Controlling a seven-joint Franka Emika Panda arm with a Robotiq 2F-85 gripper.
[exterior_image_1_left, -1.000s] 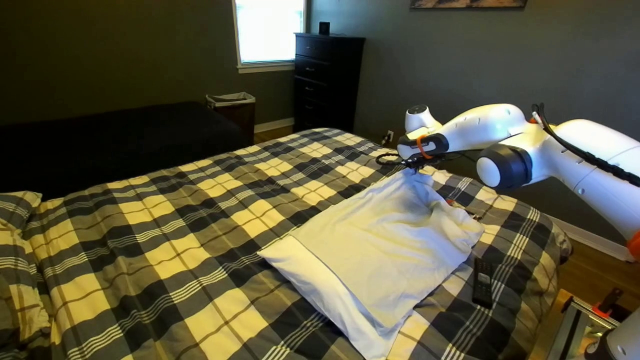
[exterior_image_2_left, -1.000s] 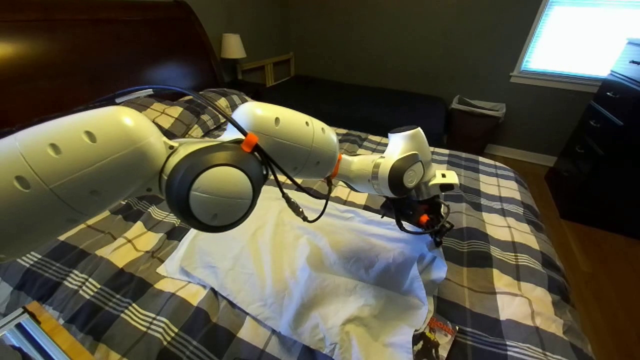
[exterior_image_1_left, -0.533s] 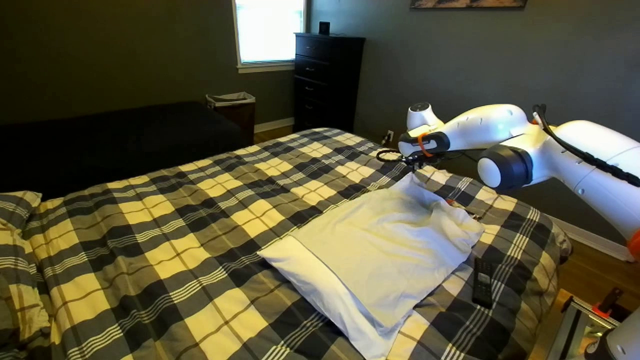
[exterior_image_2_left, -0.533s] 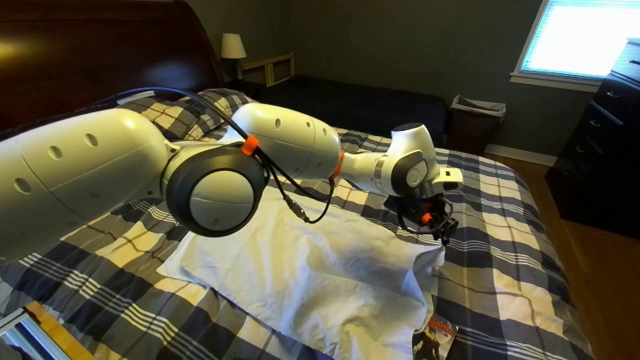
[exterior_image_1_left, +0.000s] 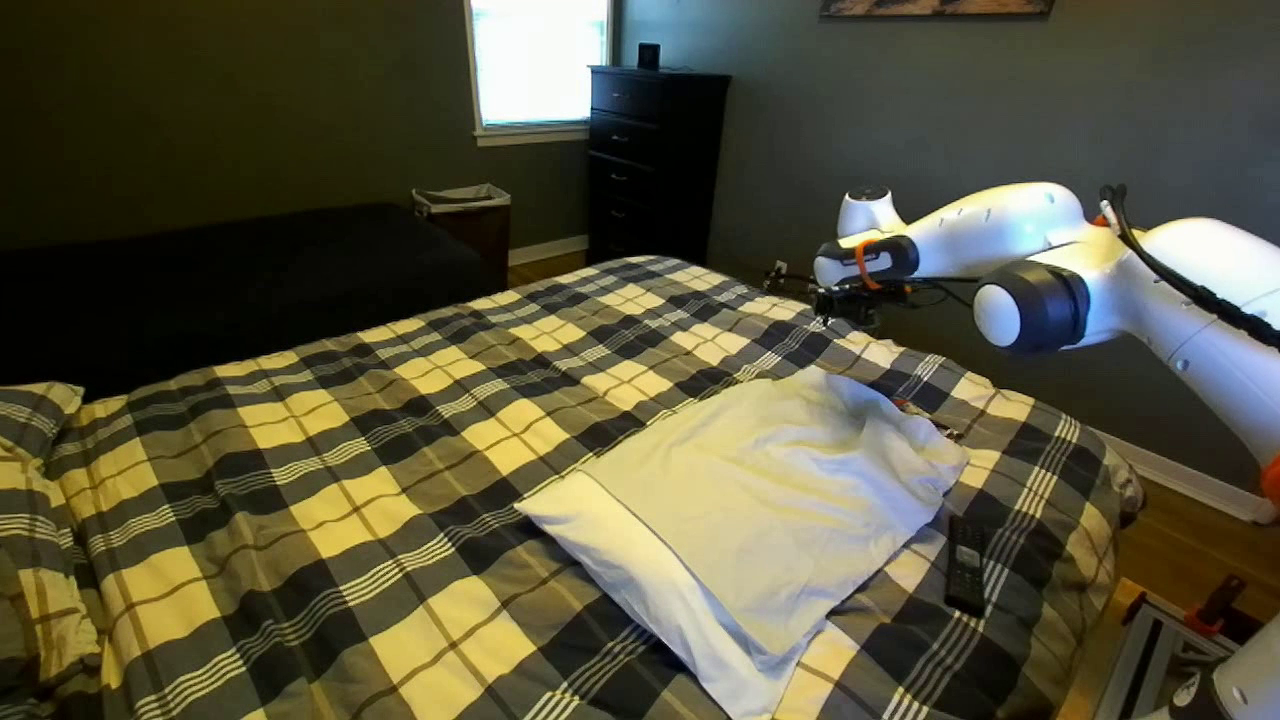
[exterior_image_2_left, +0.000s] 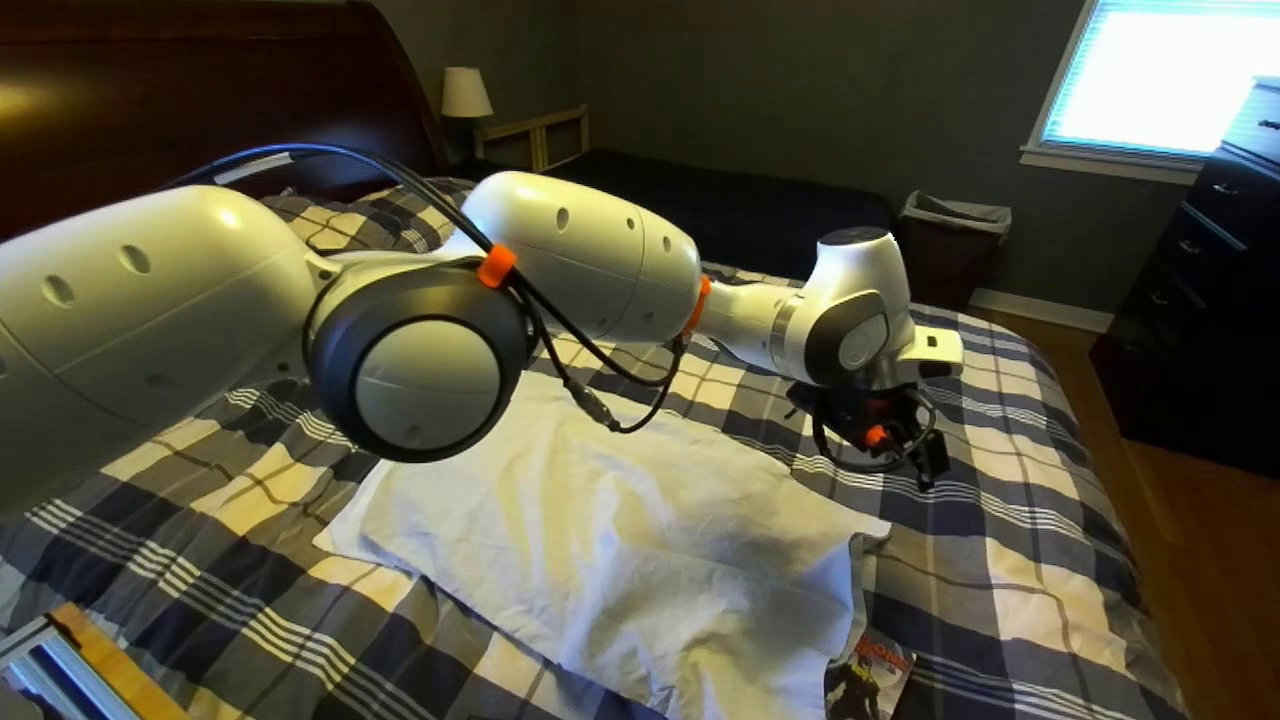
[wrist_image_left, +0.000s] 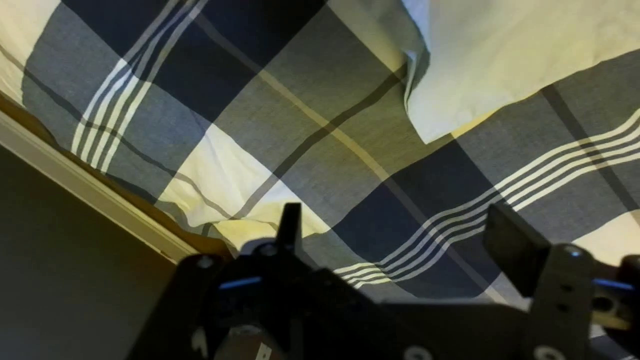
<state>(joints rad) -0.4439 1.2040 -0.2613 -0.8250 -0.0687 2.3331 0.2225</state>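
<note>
From where I stand, a plaid pillow (exterior_image_1_left: 35, 425) sits at the far left, well apart from the white cloth (exterior_image_1_left: 740, 500). Next comes a hamper (exterior_image_1_left: 465, 215), beyond the cloth and to its left, then a dark dresser (exterior_image_1_left: 650, 165) well behind the cloth. The white cloth itself lies rumpled on the plaid bedspread (exterior_image_1_left: 350, 430). Its far corner is what has just changed: a second ago it was pinched and drawn up into a peak; now it has sunk, its tip at or close to the bedspread. Above that corner and just past it hangs the end effector (wrist_image_left: 397, 230), jaws standing wide apart, nothing between them, with the arm (exterior_image_1_left: 1010, 230) lifted a little higher. To me that means the cloth has been let go and this hold on the corner is finished, though the end by the magazine (exterior_image_2_left: 868, 685) stays bunched. That magazine shows at the cloth's edge, perhaps partly under it. Farthest right, a black remote (exterior_image_1_left: 965, 565) lies on the bedspread just beside the cloth, not touching as far as I can tell.
</note>
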